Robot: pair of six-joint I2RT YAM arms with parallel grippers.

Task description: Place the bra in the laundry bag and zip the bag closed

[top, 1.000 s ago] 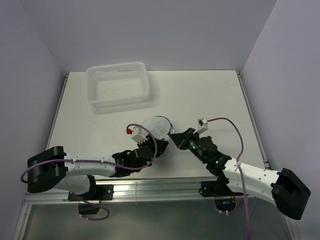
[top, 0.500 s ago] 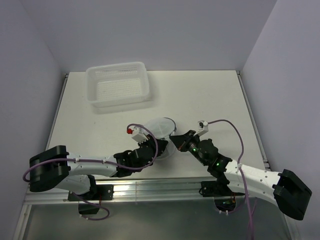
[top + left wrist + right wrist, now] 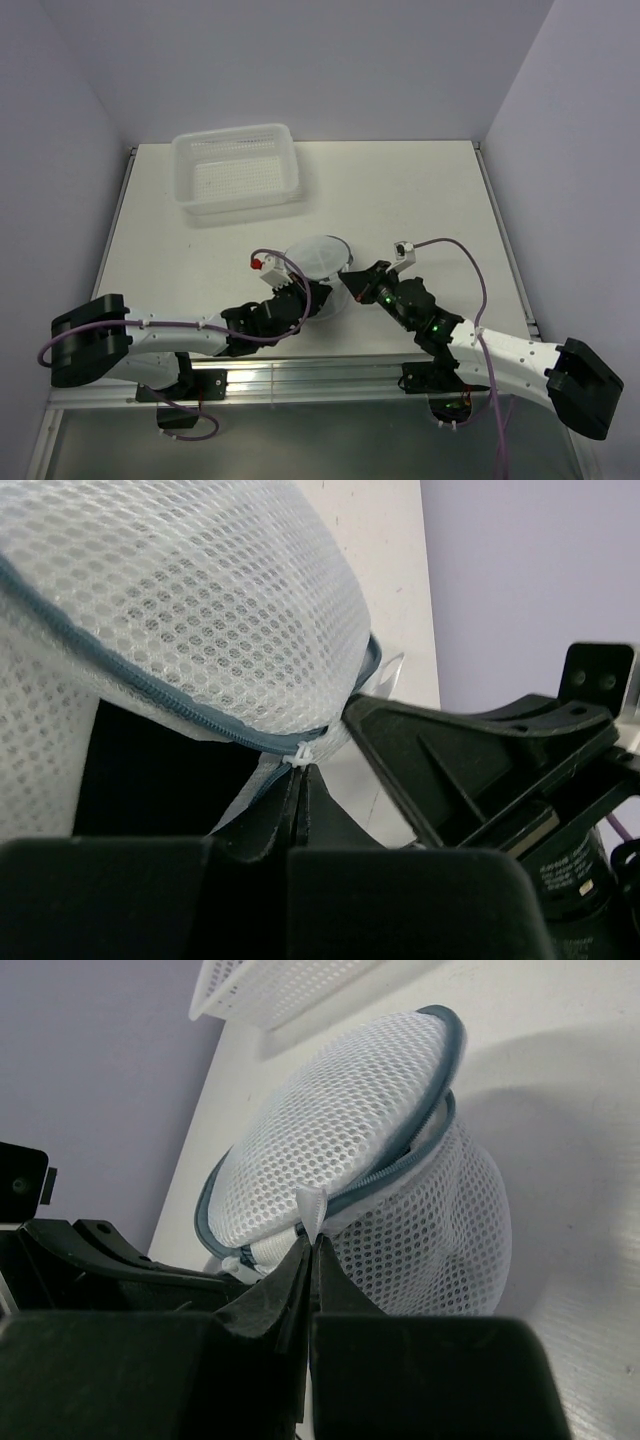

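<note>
The laundry bag (image 3: 322, 262), a white mesh dome with a grey-blue zipper rim, sits at the table's near middle between my two grippers. My left gripper (image 3: 306, 298) is shut on the zipper pull (image 3: 297, 755), which carries a small white tie. In the left wrist view the bag (image 3: 200, 600) fills the upper left, and black shows in its open gap (image 3: 150, 780); it looks like the bra. My right gripper (image 3: 351, 280) is shut on a white fabric tab (image 3: 312, 1210) at the bag's rim (image 3: 370, 1130). The zipper gapes on the far side.
A white perforated plastic basket (image 3: 238, 168) stands at the back left and also shows in the right wrist view (image 3: 270, 985). The two grippers are very close, each visible in the other's wrist view (image 3: 480, 770) (image 3: 110, 1260).
The bag's lid has come down flatter over its body. My left gripper has just closed, my right stays shut on the bag, and both have shifted only slightly.
</note>
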